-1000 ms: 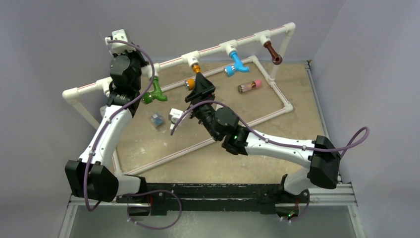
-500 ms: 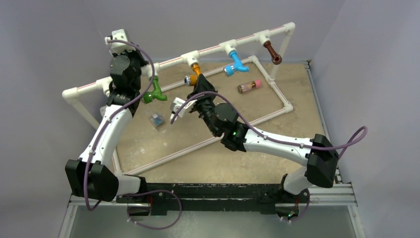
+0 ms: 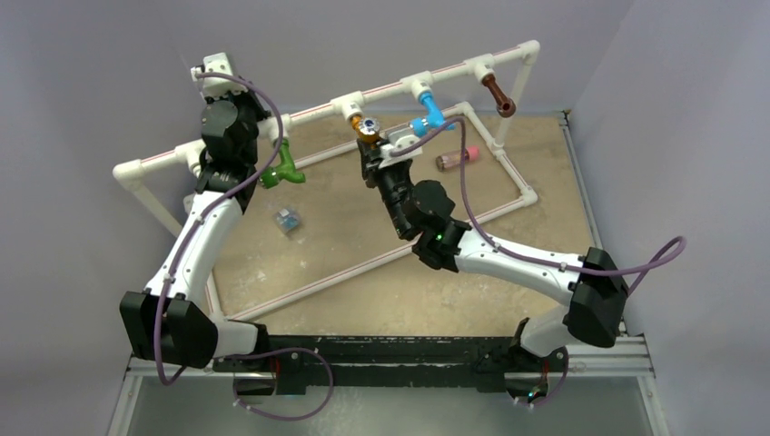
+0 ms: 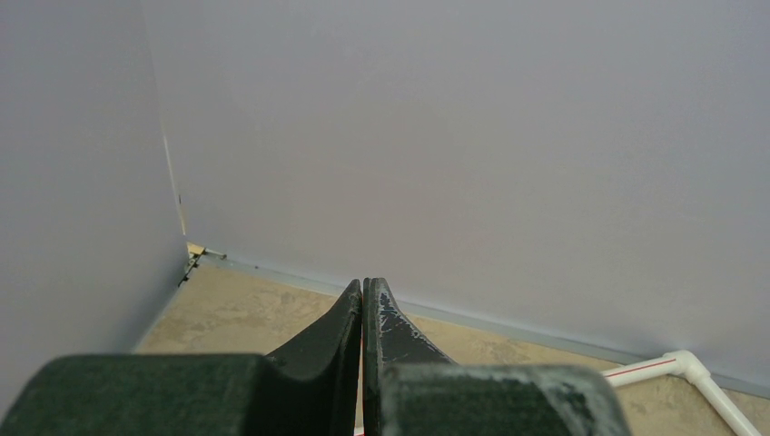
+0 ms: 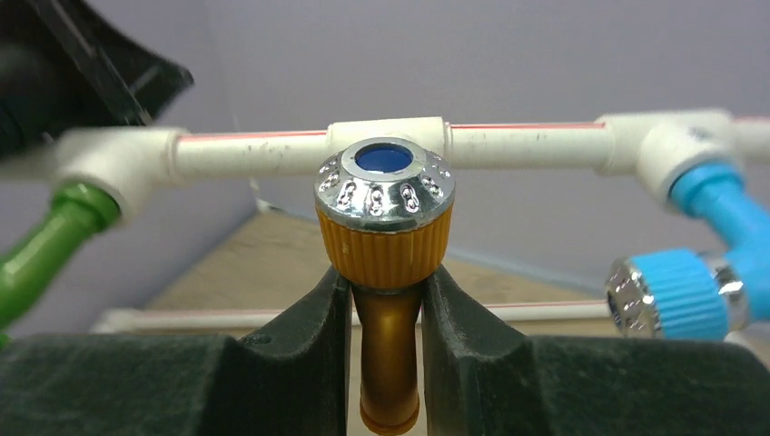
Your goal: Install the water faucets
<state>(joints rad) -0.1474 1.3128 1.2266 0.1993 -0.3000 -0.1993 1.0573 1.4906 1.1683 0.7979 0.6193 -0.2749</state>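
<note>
My right gripper point(image 5: 386, 300) is shut on the neck of the orange faucet point(image 5: 385, 227), just under its ribbed nozzle with the silver tip. In the top view this faucet point(image 3: 367, 126) sits right at the middle tee of the white pipe rail point(image 3: 309, 113), with the right gripper point(image 3: 370, 143) below it. I cannot tell if it is joined to the tee. The green faucet point(image 3: 281, 171), the blue faucet point(image 3: 427, 120) and the brown faucet point(image 3: 499, 95) hang from other tees. My left gripper point(image 4: 363, 286) is shut on nothing and faces the right side wall.
A clear cylinder with a pink end point(image 3: 457, 158) lies on the tan table inside the pipe frame. A small bluish piece point(image 3: 288, 219) lies left of centre. The left arm point(image 3: 227, 136) leans against the rail's left part. Walls close in the back and the sides.
The right gripper closed on the orange faucet, moved toward the rail and rolled over. The faucet's nozzle swung from pointing down-left to facing up. The left arm has not moved.
</note>
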